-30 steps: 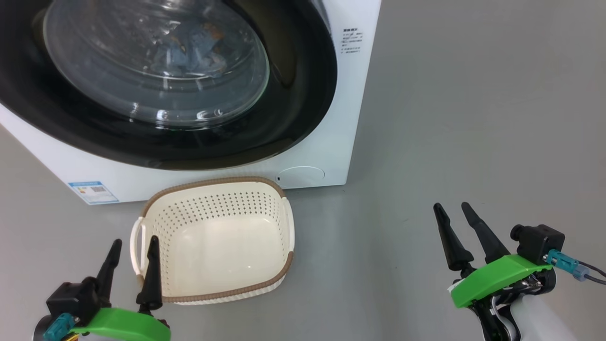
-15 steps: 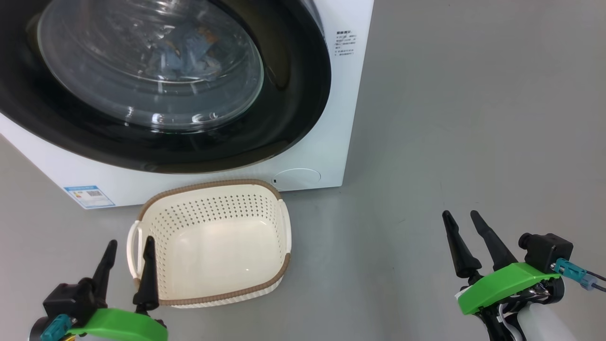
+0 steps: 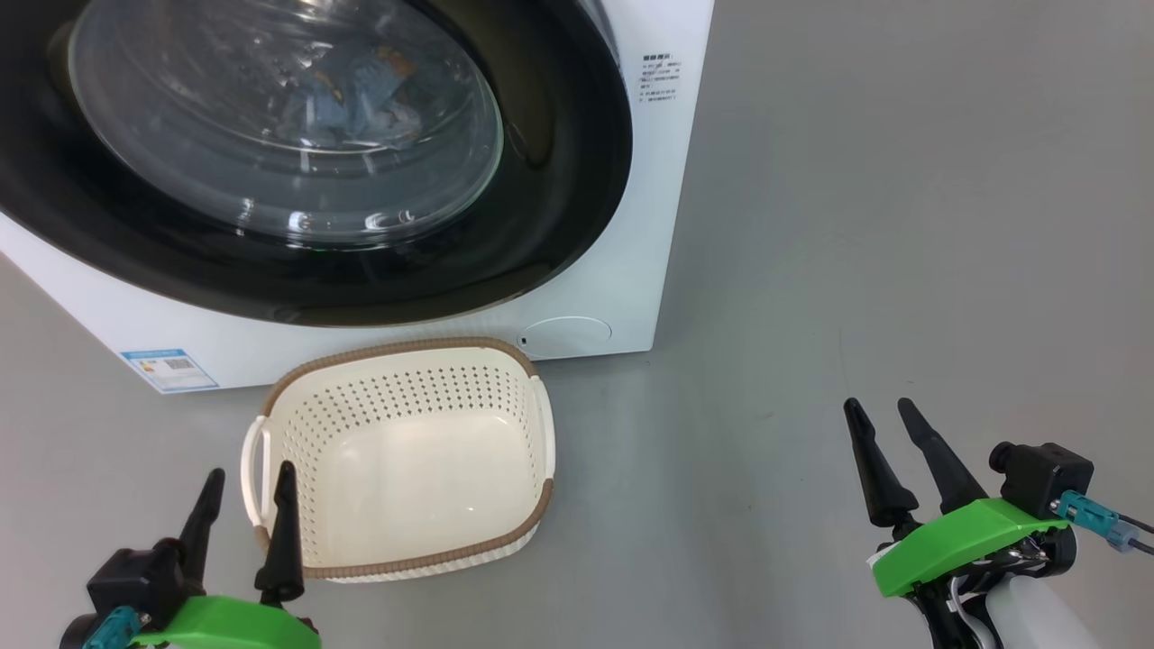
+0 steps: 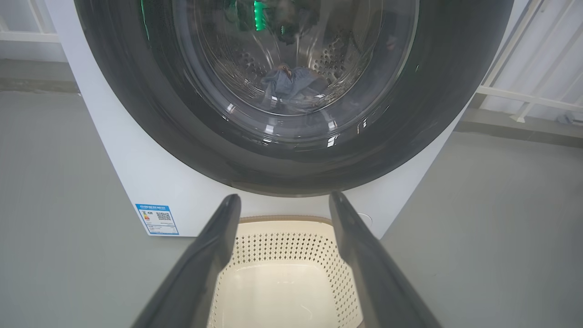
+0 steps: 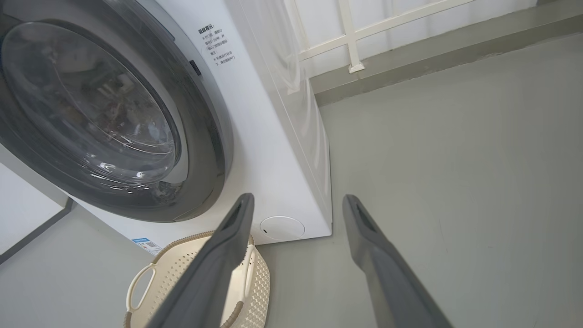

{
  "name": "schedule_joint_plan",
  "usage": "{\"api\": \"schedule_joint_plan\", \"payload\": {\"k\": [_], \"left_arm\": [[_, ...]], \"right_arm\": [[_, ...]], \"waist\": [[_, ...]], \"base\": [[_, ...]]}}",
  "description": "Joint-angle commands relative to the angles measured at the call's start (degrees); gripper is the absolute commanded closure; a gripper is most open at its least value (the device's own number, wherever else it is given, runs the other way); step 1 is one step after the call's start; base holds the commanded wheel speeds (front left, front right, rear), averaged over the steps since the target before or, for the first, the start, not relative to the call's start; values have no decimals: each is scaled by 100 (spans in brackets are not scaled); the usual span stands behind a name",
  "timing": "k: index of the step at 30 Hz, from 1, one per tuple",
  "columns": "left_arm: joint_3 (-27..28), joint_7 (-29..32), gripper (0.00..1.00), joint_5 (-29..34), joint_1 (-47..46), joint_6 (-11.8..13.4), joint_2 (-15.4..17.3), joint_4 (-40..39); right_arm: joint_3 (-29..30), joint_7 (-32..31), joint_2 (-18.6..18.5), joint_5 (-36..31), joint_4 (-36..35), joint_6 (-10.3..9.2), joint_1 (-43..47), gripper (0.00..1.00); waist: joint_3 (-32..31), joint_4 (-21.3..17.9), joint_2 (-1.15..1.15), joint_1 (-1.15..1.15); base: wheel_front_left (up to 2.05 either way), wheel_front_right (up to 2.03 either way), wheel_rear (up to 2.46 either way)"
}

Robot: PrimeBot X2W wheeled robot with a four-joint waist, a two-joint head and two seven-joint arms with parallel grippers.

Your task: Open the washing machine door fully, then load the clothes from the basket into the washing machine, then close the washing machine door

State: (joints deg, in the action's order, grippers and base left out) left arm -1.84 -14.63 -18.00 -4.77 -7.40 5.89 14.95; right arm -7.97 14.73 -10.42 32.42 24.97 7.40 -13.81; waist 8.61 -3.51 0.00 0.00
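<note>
The washing machine stands on the floor with its door lying flush against its front. Blue clothes show through the glass, inside the drum. The cream basket sits in front of the machine and holds nothing. My left gripper hangs open at the basket's near left corner, nothing between its fingers. My right gripper is open over bare floor to the right, well apart from the basket.
Grey floor stretches to the right of the machine. A blue label and a round cap sit low on the machine's front. White railing runs along the wall behind.
The head view has shifted a little, sliding the machine left. Both grippers sit slightly lower in it and stay open; the basket and door have not moved.
</note>
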Motion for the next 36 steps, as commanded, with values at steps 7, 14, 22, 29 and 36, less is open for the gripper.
{"api": "schedule_joint_plan", "payload": {"k": [7,14,22,29,36], "left_arm": [[273,-37,0,107,-115,-9,79,-64],[13,9,100,33,98,1,-168,341],[35,117,100,-369,155,3,-217,365],[75,228,100,-791,125,5,-217,358],[123,359,100,-1270,97,2,-218,345]], "right_arm": [[-86,27,-1,-59,-152,9,18,0],[-45,-7,114,-4,277,0,104,100],[13,-111,181,322,272,0,205,100],[87,-221,206,666,205,1,229,100],[174,-349,237,1055,117,2,264,100]], "waist": [[12,23,0,0],[17,27,0,0],[-41,44,0,13],[-78,63,0,0],[-133,83,0,0]], "base": [[0,0,0],[0,0,0],[0,0,0],[0,0,0],[0,0,0]]}}
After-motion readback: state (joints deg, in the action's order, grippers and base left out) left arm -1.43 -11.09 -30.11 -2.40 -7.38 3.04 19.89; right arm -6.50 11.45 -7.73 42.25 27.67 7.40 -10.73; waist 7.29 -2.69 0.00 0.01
